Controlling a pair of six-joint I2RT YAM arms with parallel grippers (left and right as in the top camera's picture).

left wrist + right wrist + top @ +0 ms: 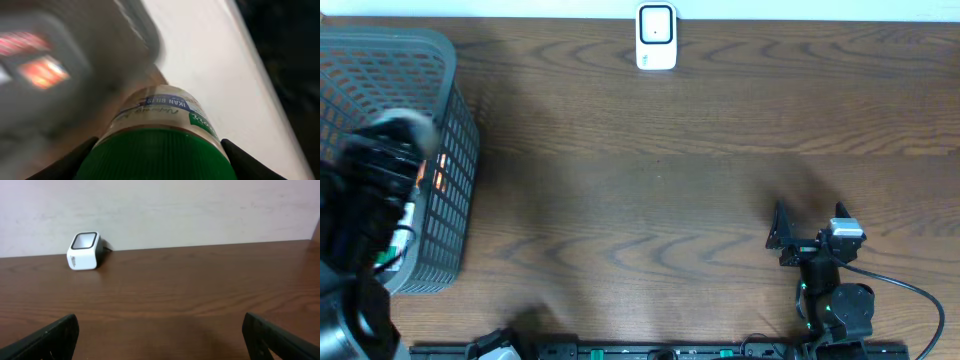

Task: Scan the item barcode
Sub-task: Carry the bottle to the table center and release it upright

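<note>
The left hand (160, 156) is closed part-way around a jar (162, 107), its two dark fingers (70, 161) pressed against opposite sides of the jar's green lid (150, 145). The jar has a pale label with the words "IKAN BILIS" on a blue band. In the left wrist view the grey basket (455, 190) is a blurred mass just beside the jar, with orange-red packaging showing through its mesh. From overhead the left arm is smeared over the basket's near-left part, so the jar cannot be made out there. The white scanner (656, 37) stands on the brown worktop (650, 200), well apart from the basket, to its right against the far wall. The right hand (778, 236) is further right of the basket and nearer the front edge, its fingers spread wide with nothing between them.
</note>
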